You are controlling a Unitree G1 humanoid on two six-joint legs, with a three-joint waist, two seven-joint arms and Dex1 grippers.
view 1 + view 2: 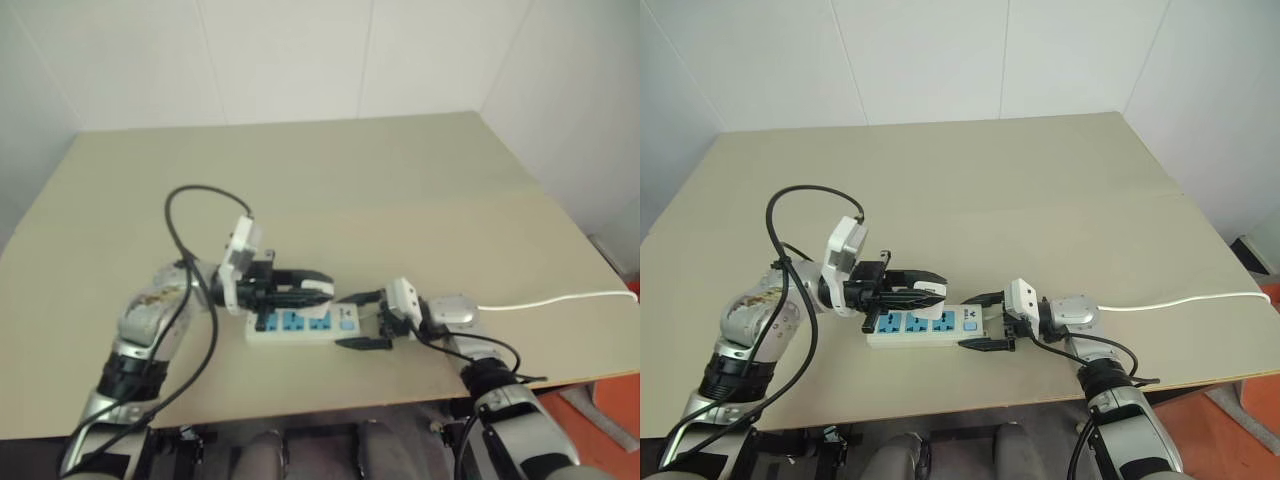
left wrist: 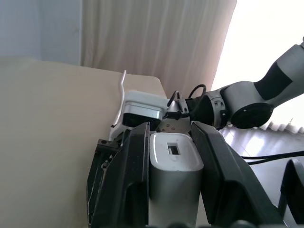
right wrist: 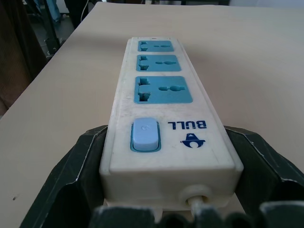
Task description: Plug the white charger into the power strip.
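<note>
The power strip (image 1: 300, 324) lies near the table's front edge, a white bar with three blue sockets and a switch (image 3: 144, 135) at its right end. My right gripper (image 1: 363, 320) is closed around that switch end, a black finger (image 3: 78, 166) against each long side. My left gripper (image 1: 318, 286) reaches in level from the left, shut on the white charger (image 2: 173, 175). The charger (image 1: 319, 288) hangs well above the sockets, over the right half of the row. Its prongs do not touch a socket.
The strip's thin white cord (image 1: 560, 299) runs right along the tan table (image 1: 400, 200) to its right edge. A black cable (image 1: 185, 215) loops above my left forearm. White walls close the far side and corners.
</note>
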